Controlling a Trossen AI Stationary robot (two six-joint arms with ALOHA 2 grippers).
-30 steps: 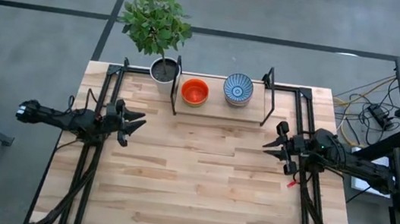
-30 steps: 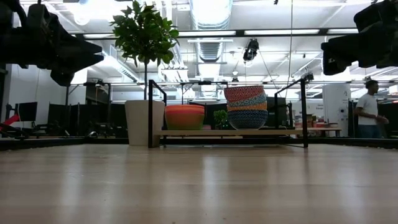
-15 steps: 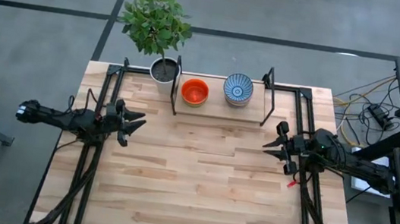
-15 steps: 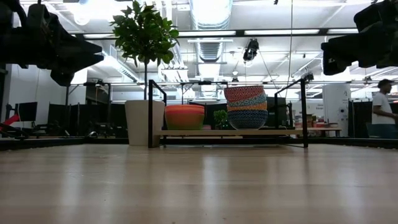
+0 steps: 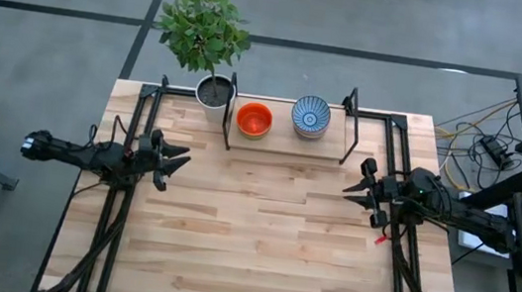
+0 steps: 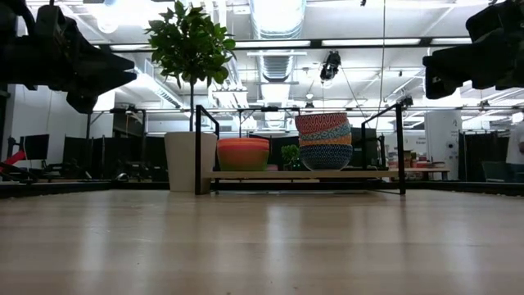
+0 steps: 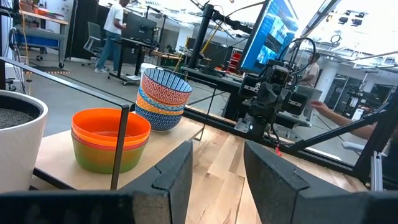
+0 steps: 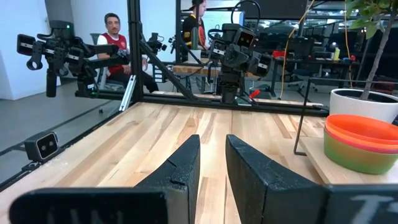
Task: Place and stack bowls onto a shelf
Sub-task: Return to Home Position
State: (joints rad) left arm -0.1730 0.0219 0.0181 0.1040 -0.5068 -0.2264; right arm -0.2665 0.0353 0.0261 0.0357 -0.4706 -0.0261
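Two bowl stacks on shelf (image 5: 280, 134): orange-topped stack (image 5: 254, 119) just beside patterned stack (image 5: 311, 116). Parked over desk (image 5: 260, 236) sides: left tool (image 5: 179, 161), right tool (image 5: 351, 188) — fingers parted, nothing gripped. Bowls judged light, rigid, smooth, chippable — rim pinch advised.

Two bowl stacks (image 5: 254, 119) (image 5: 311, 116) stand side by side on the shelf (image 5: 280, 140), plant pot (image 5: 215, 91) beside its left end.

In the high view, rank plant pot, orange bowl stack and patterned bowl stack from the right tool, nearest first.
1. Patterned bowl stack, right half of the shelf, closest to the right tool.
2. Orange bowl stack, shelf's left half.
3. Plant pot, outside the shelf's left posts.
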